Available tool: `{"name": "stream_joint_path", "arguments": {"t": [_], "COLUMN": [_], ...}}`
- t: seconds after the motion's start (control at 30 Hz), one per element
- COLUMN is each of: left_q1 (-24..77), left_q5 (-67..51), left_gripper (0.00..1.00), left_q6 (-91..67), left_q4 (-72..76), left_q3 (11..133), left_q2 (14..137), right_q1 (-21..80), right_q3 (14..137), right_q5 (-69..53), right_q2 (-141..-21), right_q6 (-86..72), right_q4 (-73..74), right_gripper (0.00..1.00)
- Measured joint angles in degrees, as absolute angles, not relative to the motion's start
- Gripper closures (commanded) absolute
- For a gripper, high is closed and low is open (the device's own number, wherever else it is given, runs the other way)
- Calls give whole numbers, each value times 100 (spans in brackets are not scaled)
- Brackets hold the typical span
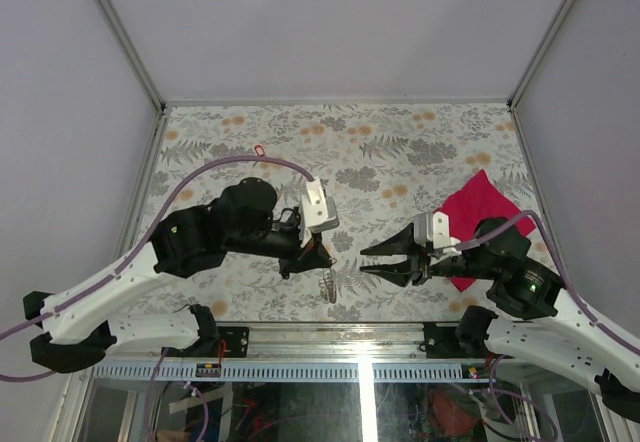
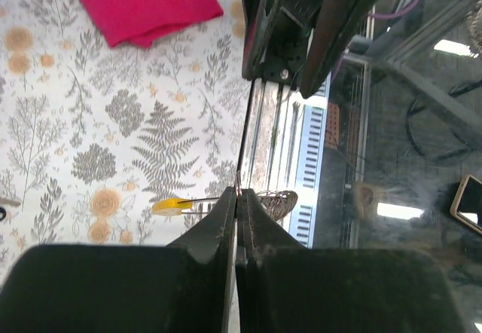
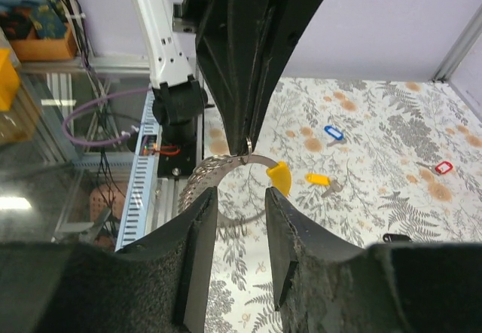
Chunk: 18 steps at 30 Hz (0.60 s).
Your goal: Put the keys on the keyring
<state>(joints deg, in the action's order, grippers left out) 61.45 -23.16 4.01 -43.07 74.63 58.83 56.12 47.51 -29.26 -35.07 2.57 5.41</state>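
Observation:
My left gripper [image 1: 320, 260] is shut on the keyring [image 1: 327, 283], a thin grey loop that hangs below its tips near the table's front edge. In the left wrist view the jaws [image 2: 239, 199] press together on the ring's edge, with its yellow piece [image 2: 172, 206] to the left and its coiled part [image 2: 276, 202] to the right. My right gripper [image 1: 364, 262] faces it from the right, open. In the right wrist view the keyring [image 3: 260, 159] and its yellow piece [image 3: 280, 177] hang just beyond my right gripper [image 3: 239, 206]. A blue key [image 3: 333, 132], a yellow key [image 3: 318, 178] and a red key [image 3: 443, 167] lie on the table.
A magenta cloth [image 1: 481, 210] lies at the right of the patterned table [image 1: 400, 152], under the right arm. A small red key [image 1: 259, 150] lies at the far left. A black key [image 3: 395, 236] sits near the middle. The metal front rail [image 1: 330, 370] runs just below the grippers.

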Motion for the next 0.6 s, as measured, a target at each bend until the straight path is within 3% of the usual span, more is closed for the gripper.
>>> {"name": "stream_joint_path", "arguments": {"t": [0.27, 0.6], "left_q1": [6278, 6630], "left_q5": [-1907, -1651], "left_gripper": [100, 100], "left_q6": [692, 770], "left_q4": [-5553, -6034], "left_q3": [8350, 8462], "left_q2": [6823, 6991], "right_q1": [5612, 5614], "right_q3": [4145, 3944], "right_q5": [-3004, -3402], "right_q2": [-3653, -4381], "right_q6": [631, 534], "right_q4": [303, -517], "right_gripper": [62, 65]}}
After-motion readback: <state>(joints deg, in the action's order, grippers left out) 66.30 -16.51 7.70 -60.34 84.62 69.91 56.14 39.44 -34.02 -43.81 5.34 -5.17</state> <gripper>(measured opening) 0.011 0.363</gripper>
